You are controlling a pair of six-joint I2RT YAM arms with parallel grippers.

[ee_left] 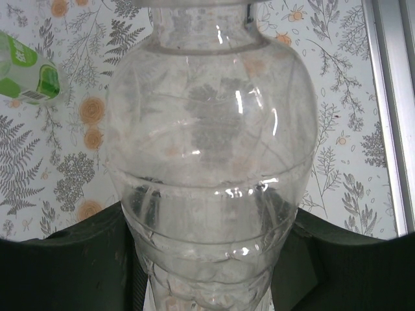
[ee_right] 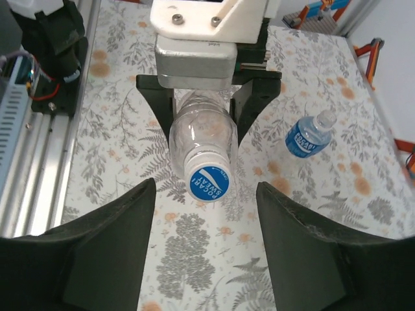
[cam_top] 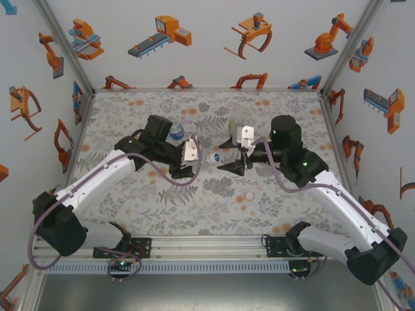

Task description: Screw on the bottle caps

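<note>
My left gripper (cam_top: pixel 196 159) is shut on the plain clear bottle (ee_left: pixel 211 149) and holds it level above the table, neck toward the right arm. Its dark fingers (ee_left: pixel 71 265) press the bottle's lower body from both sides. A cap (ee_right: pixel 209 176), white-sided with a blue printed top, sits on that bottle's neck. My right gripper (ee_right: pixel 206 217) is open, facing the cap head-on, its fingers (ee_right: pixel 110 240) standing wide and apart from it. The blue-label bottle (ee_right: pixel 306 136) stands on the table with a cap on. The green-tinted bottle (cam_top: pixel 232 126) stands behind the right gripper.
The flower-patterned table (cam_top: pixel 214 201) runs to a metal rail (ee_right: pixel 26 162) at the near edge. Frame posts (ee_left: pixel 389 97) and walls printed with robot pictures close in the sides and back. Open patterned surface lies in front of both grippers.
</note>
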